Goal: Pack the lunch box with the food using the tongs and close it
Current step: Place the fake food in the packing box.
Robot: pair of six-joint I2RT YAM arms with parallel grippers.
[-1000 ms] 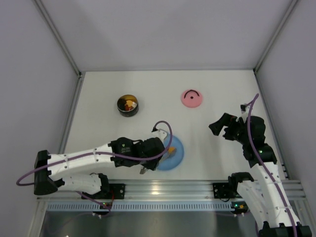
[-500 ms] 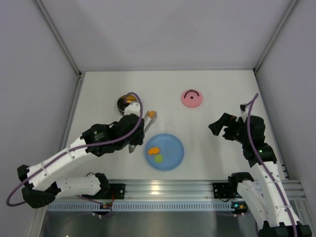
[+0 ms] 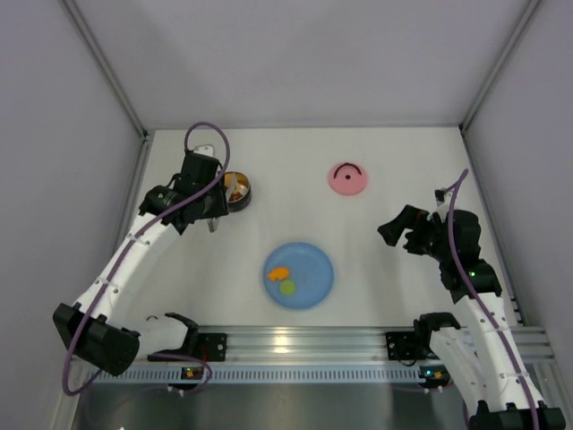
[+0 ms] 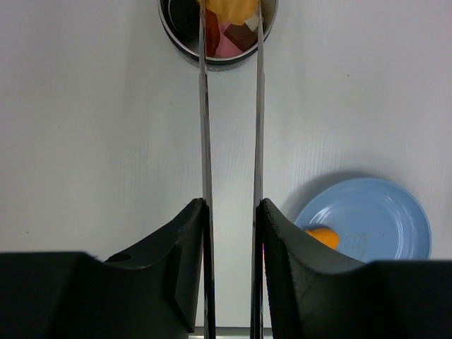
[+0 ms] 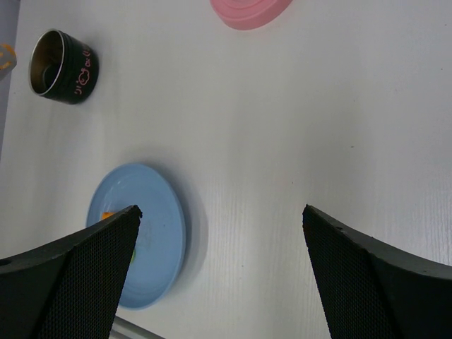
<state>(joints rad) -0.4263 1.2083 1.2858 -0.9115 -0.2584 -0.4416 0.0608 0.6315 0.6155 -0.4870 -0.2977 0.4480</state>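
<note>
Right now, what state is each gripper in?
Left gripper: closed on the long thin silver metal tongs, an orange food piece between their arms.
Right gripper: open, holding nothing.

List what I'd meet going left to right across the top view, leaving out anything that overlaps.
Lunch box → plate → lid → right gripper
</note>
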